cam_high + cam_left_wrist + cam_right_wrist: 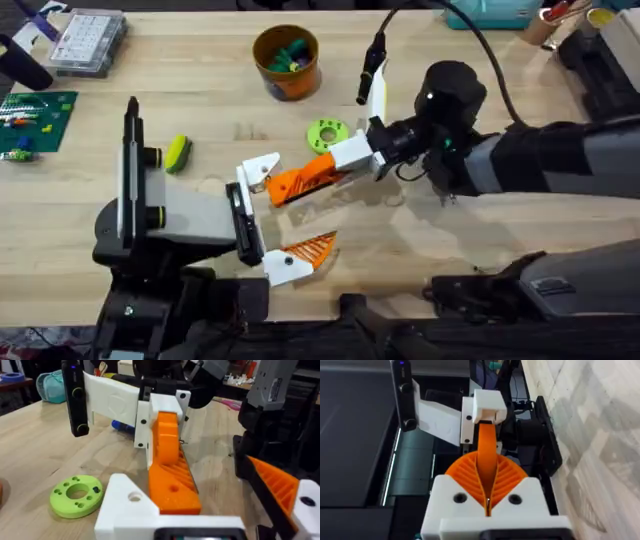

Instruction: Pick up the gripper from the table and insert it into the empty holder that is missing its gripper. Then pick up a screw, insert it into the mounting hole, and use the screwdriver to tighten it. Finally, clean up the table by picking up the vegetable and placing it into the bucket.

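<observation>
The orange ribbed gripper (300, 181) hangs well above the table (520, 225) at its middle, with my right gripper (352, 154) shut on it. Its wide end (172, 492) rests against the bare white holder (258, 171) of my left gripper (280, 215), which stands open; that gripper's other finger (305, 252) carries a paler orange pad. From the right wrist, my ribbed pads (465, 476) pinch the orange piece (486, 452) edge-on. The yellow-green vegetable (178, 152) lies behind the left arm. The orange-brown bucket (287, 62), holding small items, stands at the back. A blue bit of the screwdriver (121, 426) shows behind the right gripper.
A lime-green ring-shaped disc (327, 132) lies just behind the held piece. A clear parts box (88, 40) and a green board (36, 118) sit at the far left. Clutter lines the back right corner.
</observation>
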`<state>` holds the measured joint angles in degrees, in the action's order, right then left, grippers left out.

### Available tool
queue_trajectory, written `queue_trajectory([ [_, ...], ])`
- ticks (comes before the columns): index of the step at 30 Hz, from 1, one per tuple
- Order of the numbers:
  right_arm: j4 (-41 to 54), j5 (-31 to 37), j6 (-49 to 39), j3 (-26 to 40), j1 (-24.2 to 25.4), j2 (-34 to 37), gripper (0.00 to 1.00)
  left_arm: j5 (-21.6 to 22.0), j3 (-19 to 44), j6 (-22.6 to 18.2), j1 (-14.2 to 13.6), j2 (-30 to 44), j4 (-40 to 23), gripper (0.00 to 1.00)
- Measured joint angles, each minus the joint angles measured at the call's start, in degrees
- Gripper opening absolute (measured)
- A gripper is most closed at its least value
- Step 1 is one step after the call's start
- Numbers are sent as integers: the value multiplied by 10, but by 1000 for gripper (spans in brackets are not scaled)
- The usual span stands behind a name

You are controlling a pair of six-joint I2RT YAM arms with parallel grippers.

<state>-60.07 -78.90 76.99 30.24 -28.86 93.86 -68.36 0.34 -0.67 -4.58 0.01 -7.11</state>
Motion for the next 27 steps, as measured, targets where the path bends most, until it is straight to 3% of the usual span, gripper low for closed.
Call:
queue_trajectory([
  [27,-1,6,19,0,0,0,12,0,0,0,0,0,0,990],
])
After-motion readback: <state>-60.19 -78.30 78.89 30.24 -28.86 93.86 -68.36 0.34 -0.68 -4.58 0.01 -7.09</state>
